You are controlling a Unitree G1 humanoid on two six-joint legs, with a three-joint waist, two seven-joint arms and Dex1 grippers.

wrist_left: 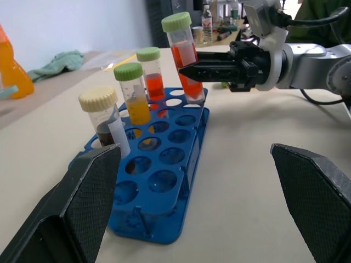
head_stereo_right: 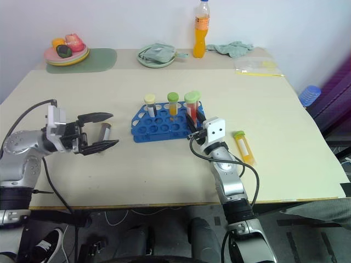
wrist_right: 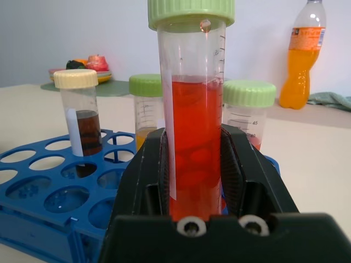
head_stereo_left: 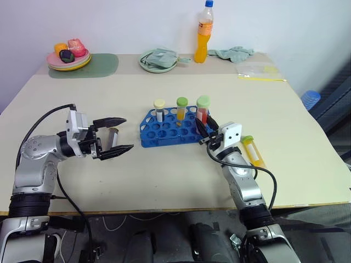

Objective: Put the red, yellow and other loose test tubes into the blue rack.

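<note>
**A:** How will the blue plastic rack (head_stereo_left: pixel 170 129), with its grid of round holes, take the load you're carrying?

**B:** It looks light and stiff, and it sits flat near the middle of the pale wooden table (head_stereo_left: pixel 274 109), so you should expect it to slide if you push sideways. Three capped tubes already stand in its far row.

**A:** And the clear plastic tube of red liquid with the green screw cap (wrist_right: pixel 192 137)?

**B:** It's rigid, smooth-walled and probably slippery, with liquid weight low down. Your right gripper (wrist_left: pixel 193 70) pinches it around the lower body, upright, over the rack's right end. That low hold leaves the cap end free to tip, so keep it vertical.

**A:** What's left loose?

**B:** A yellow-filled, green-capped tube (head_stereo_left: pixel 252 149) lies on its side on the table, just right of your right arm. Take it mid-body.

**A:** The arms?

**B:** Your right forearm reaches up toward the rack. Your left gripper (head_stereo_left: pixel 119 138) hovers level, left of the rack, jaws spread wide and empty.
</note>
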